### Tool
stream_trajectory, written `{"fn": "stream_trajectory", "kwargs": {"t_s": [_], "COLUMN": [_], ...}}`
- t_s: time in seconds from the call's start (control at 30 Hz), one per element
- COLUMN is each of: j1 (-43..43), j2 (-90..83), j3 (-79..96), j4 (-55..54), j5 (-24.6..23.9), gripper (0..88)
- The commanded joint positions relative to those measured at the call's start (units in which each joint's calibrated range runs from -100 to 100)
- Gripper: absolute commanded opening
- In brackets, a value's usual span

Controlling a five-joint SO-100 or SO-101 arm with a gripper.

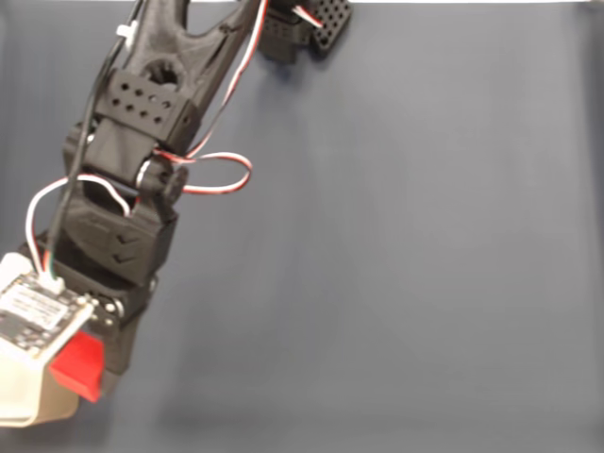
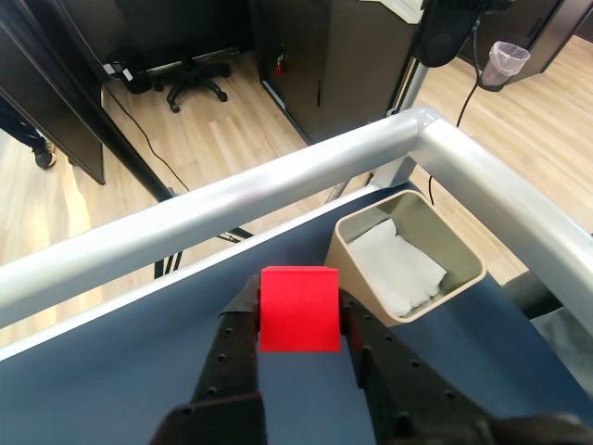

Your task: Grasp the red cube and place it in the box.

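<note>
The red cube is clamped between my gripper's two black fingers, held above the dark blue table. In the fixed view the red cube shows at the lower left under the arm, right beside the box. The box is tan with a white inside and stands just ahead and to the right of the cube in the wrist view, near the table's corner. The cube is outside the box, close to its rim.
A silver metal rail frames the table corner just beyond the box. The dark blue table surface spreads to the right of the arm in the fixed view. Red and white wires loop off the arm.
</note>
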Motion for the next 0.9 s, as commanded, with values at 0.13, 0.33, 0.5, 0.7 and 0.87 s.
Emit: {"fn": "stream_trajectory", "kwargs": {"t_s": [0.13,0.33,0.5,0.7,0.87], "j1": [2.56,3.62,4.41,5.19,5.97], "j2": [1.39,3.04,4.95,7.63,9.89], "j3": [-6.39,-9.04,-11.41,-15.06,-17.89], "j4": [-1.6,-1.6,-2.01,-2.01,-2.18], "j5": [0.59,0.59,0.68,0.83,1.07], "gripper": [2.4,2.4,2.5,2.6,2.6]}}
